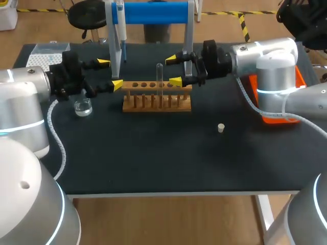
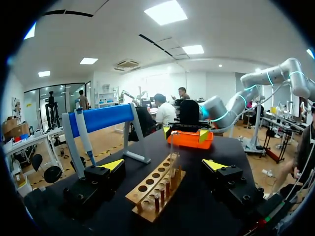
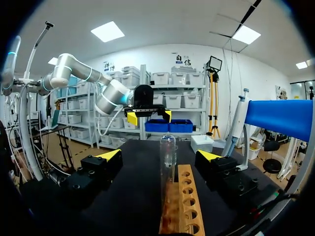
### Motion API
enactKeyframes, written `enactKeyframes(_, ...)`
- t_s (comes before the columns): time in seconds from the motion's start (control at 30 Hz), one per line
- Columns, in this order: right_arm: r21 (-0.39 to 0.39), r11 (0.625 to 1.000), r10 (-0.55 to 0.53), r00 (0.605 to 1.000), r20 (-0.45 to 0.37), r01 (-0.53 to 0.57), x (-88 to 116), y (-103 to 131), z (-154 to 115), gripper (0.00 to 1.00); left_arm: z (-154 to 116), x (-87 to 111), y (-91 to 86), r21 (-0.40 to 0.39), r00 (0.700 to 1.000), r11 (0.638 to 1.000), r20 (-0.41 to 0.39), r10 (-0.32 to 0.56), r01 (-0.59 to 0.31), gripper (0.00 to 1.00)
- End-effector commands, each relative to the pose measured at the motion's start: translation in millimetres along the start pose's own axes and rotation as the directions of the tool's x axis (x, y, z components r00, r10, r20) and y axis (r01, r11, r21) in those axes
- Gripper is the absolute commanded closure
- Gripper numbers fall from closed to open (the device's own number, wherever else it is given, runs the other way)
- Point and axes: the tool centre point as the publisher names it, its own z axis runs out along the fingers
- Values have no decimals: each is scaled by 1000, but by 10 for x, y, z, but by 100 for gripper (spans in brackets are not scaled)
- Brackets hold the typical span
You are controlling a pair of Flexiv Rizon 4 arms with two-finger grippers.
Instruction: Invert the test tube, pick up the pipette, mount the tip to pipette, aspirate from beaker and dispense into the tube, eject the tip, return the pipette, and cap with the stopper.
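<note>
Standing upside down in one wooden rack (image 1: 157,103), mid-row: one clear test tube (image 1: 159,76). Hovering by the rack's right end: right gripper (image 1: 173,70), fingers spread wide, tube just ahead of the tips, untouched. Hovering by the left end: left gripper (image 1: 110,74), also gaping, holding nothing. Sitting near the left arm: one beaker (image 1: 83,107). Lying alone front-right, well apart from the rack: one stopper (image 1: 220,128). Hanging on the blue-barred stand (image 1: 153,13): one pipette (image 1: 121,30). Showing in print big enough to read: 自信, on the back wall.
</note>
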Motion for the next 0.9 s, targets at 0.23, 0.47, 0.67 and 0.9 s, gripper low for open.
enactKeyframes(0.23,-3,1000,-13,999,34,14,27,-23,143,15,6,8,3,1,1000,1000,4,1,-1,0)
enactKeyframes(0.47,-3,1000,-17,999,31,17,18,-27,199,23,6,8,3,1,1000,1000,4,1,-1,0)
enactKeyframes(0.67,-5,1000,-16,1000,25,17,-15,-40,240,31,6,8,3,1,1000,1000,4,1,-1,0)
enactKeyframes(0.9,-6,1000,-16,1000,18,16,-54,-62,286,35,6,8,3,1,1000,1000,4,1,-1,0)
